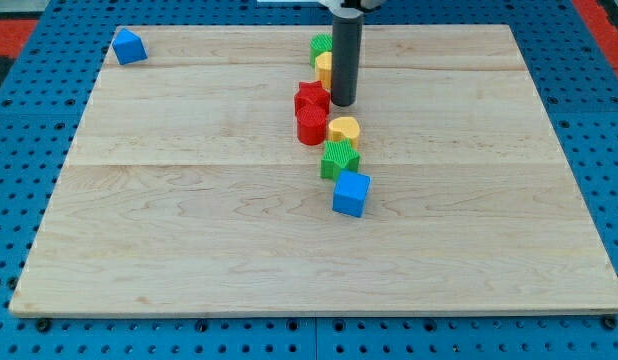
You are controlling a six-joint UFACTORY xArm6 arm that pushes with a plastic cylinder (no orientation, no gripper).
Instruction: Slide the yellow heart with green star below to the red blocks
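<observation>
Yellow heart [343, 130] touching red blocks [311, 112], green star [339, 158] below; tip [343, 103] just above; no jaws.

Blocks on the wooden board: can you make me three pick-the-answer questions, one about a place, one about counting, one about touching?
1. Where is the blue block that sits alone?
A. the view's top left
B. the view's bottom right
C. the middle

2. How many red blocks are there?
A. one
B. two
C. four

3. Is the yellow heart touching a red block?
A. yes
B. no, far apart

Answers: 1 A, it lies by the board's top-left corner. 2 B, two red ones stand together left of my tip. 3 A, their sides meet.
</observation>
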